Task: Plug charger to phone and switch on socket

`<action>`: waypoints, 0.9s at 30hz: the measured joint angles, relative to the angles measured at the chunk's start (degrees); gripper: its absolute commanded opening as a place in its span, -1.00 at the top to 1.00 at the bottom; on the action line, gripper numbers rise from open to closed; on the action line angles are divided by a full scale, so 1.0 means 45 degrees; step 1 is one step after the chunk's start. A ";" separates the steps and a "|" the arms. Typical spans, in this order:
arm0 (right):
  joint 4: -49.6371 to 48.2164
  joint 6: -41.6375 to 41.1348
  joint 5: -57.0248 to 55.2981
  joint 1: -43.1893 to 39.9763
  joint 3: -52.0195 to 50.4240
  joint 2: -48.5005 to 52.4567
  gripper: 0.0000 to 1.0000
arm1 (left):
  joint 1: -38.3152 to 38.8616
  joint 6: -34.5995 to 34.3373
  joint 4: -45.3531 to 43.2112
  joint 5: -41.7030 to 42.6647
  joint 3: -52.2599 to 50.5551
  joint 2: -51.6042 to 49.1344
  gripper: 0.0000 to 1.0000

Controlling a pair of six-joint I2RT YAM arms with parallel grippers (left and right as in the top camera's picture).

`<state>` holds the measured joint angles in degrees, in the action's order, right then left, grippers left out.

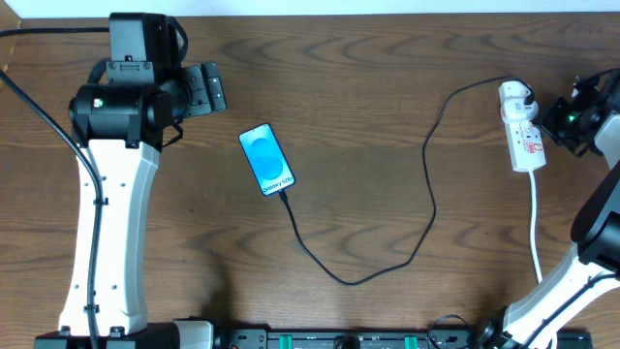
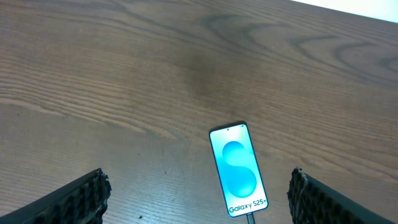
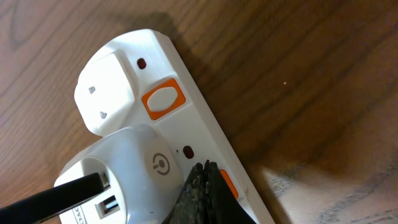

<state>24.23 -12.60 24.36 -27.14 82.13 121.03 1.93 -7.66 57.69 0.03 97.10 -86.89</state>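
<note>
The phone (image 1: 266,160) lies screen up on the wooden table, its screen light blue with "Galaxy S25+"; it also shows in the left wrist view (image 2: 238,169). The black charger cable (image 1: 426,194) runs from the phone's lower end in a loop to a white adapter (image 3: 124,180) plugged into the white power strip (image 1: 524,139). My left gripper (image 2: 199,199) is open, above the table, with the phone between its fingers' line of sight. My right gripper (image 3: 208,186) is shut, its tips near an orange switch (image 3: 227,184) of the strip (image 3: 186,118).
A second orange switch (image 3: 163,99) sits beside a white plug cover (image 3: 106,93) on the strip. The strip's white cord (image 1: 536,228) runs toward the front edge. The arm bases stand at the front left and front right.
</note>
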 measured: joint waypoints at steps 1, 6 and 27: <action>0.0019 -0.0005 -0.0005 0.0005 0.0005 0.0005 0.98 | 0.0000 0.0000 0.0000 0.0000 0.0000 0.0000 -0.86; 0.0330 -0.0131 -0.0452 0.0199 0.0214 0.0044 0.98 | 0.0000 0.0000 0.0000 0.0000 0.0000 0.0000 -0.86; 0.5013 -0.0330 -0.0583 0.1073 0.1593 -0.0568 0.34 | 0.0000 0.0000 0.0019 0.0000 0.0000 0.0000 -0.86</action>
<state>46.78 -14.09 21.74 -22.31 89.30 118.48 1.93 -7.66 57.78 0.03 97.10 -86.89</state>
